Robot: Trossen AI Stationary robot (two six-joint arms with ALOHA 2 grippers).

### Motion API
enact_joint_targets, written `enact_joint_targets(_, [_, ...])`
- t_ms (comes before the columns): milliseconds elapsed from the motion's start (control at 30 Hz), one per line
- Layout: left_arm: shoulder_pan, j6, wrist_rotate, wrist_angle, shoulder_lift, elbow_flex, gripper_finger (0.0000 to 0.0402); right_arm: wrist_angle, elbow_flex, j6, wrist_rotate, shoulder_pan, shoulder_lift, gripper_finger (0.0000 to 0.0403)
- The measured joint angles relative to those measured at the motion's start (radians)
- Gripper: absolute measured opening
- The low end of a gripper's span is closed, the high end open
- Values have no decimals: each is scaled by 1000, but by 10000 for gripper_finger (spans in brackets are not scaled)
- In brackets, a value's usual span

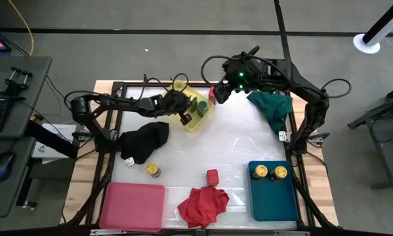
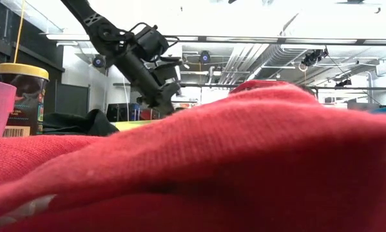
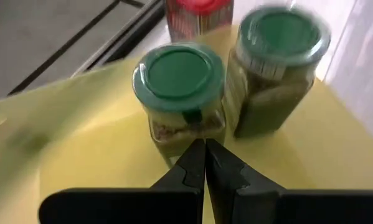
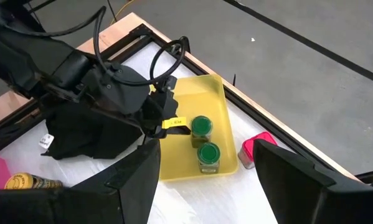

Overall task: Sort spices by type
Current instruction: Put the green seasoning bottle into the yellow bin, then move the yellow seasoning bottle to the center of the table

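A yellow tray (image 1: 197, 113) at the table's far middle holds two green-lidded jars (image 1: 193, 102) (image 1: 202, 107), both upright on its floor. My left gripper (image 3: 205, 148) is shut, low over the tray, with its tips at the side of the nearer green-lidded jar (image 3: 181, 93). My right gripper (image 4: 206, 150) hangs open above the tray's far right corner. A small red-lidded jar (image 4: 258, 149) stands on the table just outside that corner. Another red-lidded jar (image 1: 212, 176) and a yellow-lidded jar (image 1: 153, 170) stand on the table. Two more yellow-lidded jars (image 1: 269, 172) stand on a teal tray (image 1: 273, 196). My left gripper's shut fingertips (image 3: 195, 155) point slanting down at the lower side wall of the nearer green-lidded jar (image 3: 174, 134), from the table's left. Whether they touch it or stop just short, I cannot tell. The jar stands upright on the tray floor.
A black cloth (image 1: 144, 141) lies left of centre, a green cloth (image 1: 271, 108) at the far right under the right arm, and a red cloth (image 1: 203, 203) at the near edge. A pink tray (image 1: 134, 206) sits at the near left. Bare table shows in the middle.
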Motion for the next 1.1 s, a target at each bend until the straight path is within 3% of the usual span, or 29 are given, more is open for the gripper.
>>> enact_joint_targets(267, [-6,-4,-4,55,1,0,0,20,0,-6,0,0,0,252])
enact_joint_targets(367, [-6,-8,29,-27,-25,20,0,29,0,-15,0,0,0,252])
enact_joint_targets(500, [-6,-13,112,-185,-158,48,0,29,0,-43,0,0,0,252])
enact_joint_targets(700, [-46,-11,308,-432,-460,25,0,42,0,-137,4,-5,2,252])
enact_joint_targets(933, [-309,-321,318,-658,-776,-94,3,46,0,-278,4,-5,2,252])
enact_joint_targets(1100, [-542,-545,310,-748,-823,-64,43,66,0,-332,-41,-5,2,252])
